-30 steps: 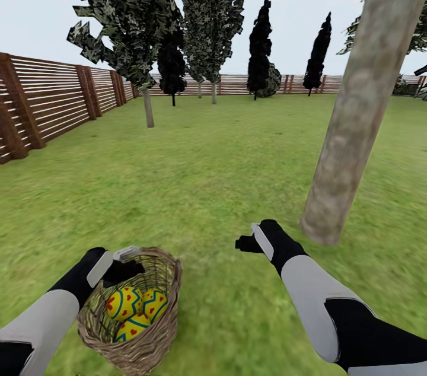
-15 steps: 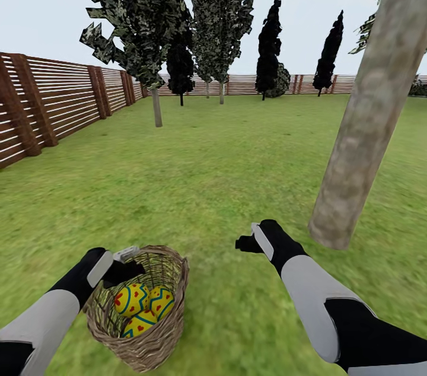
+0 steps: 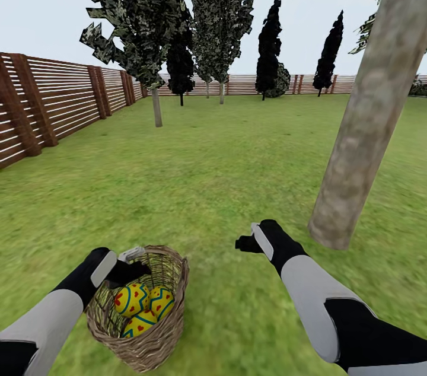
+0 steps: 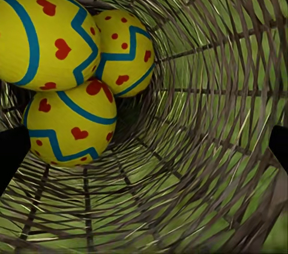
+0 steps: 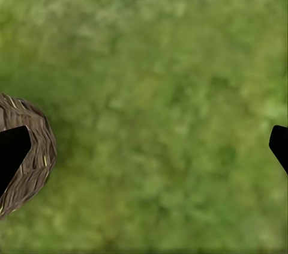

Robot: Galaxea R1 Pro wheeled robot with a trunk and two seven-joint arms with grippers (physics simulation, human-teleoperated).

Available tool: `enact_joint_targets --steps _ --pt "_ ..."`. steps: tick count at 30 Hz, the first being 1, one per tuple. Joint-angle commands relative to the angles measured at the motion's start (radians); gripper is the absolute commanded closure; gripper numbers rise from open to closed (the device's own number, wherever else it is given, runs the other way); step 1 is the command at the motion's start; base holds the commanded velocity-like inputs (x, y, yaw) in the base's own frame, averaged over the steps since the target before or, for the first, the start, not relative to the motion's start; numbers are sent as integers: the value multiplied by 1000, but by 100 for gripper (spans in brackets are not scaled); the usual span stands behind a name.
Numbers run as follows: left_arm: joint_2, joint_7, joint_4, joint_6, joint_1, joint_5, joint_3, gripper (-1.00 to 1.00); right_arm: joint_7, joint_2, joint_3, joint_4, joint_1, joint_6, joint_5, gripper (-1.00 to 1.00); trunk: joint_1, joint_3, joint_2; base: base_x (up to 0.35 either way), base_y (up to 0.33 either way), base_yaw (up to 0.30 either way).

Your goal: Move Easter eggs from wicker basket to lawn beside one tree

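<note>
The wicker basket [image 3: 175, 288] sits on the lawn [image 3: 201, 174] at the lower left and holds three Easter eggs [image 3: 131, 299] [image 3: 160, 300] [image 3: 140, 322], yellow with blue zigzags and red hearts or dots. My left gripper [image 3: 133, 263] is open, just over the basket's far rim and above the eggs. The left wrist view looks into the basket [image 4: 204, 116]: the eggs [image 4: 42, 38] [image 4: 123, 50] [image 4: 69, 122] lie to one side of the open left gripper [image 4: 144, 149], untouched. My right gripper [image 3: 252, 241] hangs open over bare grass, between basket and tree [image 3: 365, 115]. In the right wrist view, the right gripper [image 5: 144, 149] is empty.
The thick grey-brown trunk rises from the grass at the right, an arm's reach beyond my right gripper. A brown slat fence [image 3: 53, 103] runs along the left and the back. A thin-trunked leafy tree [image 3: 155, 106] and dark cypress-like trees [image 3: 270, 50] stand farther off. The basket's edge [image 5: 39, 140] appears in the right wrist view.
The whole view shifted right between one second and half a second ago, so the camera moved. Since then my left gripper has edged slightly to the right over the basket. The eggs have not moved.
</note>
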Motion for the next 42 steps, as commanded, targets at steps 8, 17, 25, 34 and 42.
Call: enact_joint_targets --steps 8,17,25,34,42 --pt "1 5 47 6 -21 10 -11 -100 -9 2 -6 -1 0 3 -9 -100 0 -1 0 -1 3 0" --pt "0 5 68 6 -34 10 -12 -100 -9 2 -6 -1 0 3 -9 -100 0 -1 0 -45 22 114" --pt "-12 3 71 26 -36 10 -14 -100 -9 3 -6 -1 0 3 -10 -100 0 -1 0 -5 -2 21" --pt "-24 5 71 28 -36 10 -36 -100 -9 6 -6 -1 0 3 -9 -100 0 -1 0 0 -104 57" --pt "-25 5 71 27 -36 10 -40 -100 -9 7 -6 -1 0 3 -10 -100 0 -1 0 0 -20 37"
